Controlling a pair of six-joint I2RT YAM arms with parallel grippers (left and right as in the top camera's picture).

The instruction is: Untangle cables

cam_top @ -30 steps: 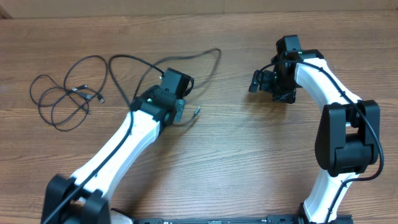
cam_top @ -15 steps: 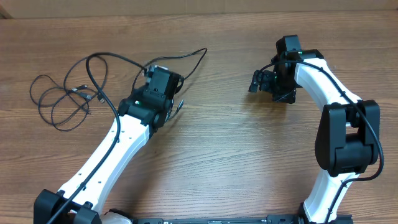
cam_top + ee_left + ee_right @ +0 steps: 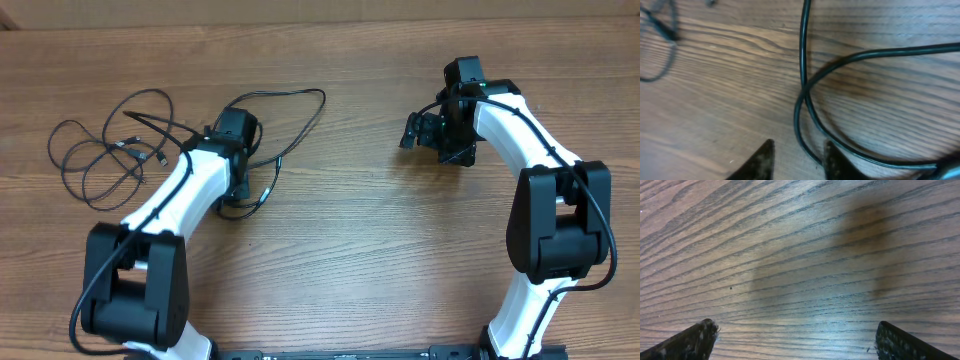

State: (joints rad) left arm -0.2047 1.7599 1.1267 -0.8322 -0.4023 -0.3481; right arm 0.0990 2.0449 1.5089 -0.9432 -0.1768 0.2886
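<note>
- Left fingers (image 3: 764, 161): narrow gap, with a thin, glossy black cable (image 3: 802, 60) running between the tips and crossing itself in a loop.
- Right fingers (image 3: 692, 340): spread wide over the grained wood tabletop (image 3: 805, 255).

Left arm (image 3: 180, 190): bent at the elbow, reaching over the left half of the table (image 3: 350, 250), toward its far edge.
Left gripper (image 3: 800, 162): low above the table, fingers a little apart.
Right arm (image 3: 520, 130): folded over the right half of the table.
Right gripper (image 3: 800, 345): close above the table, fingers spread wide.
</note>
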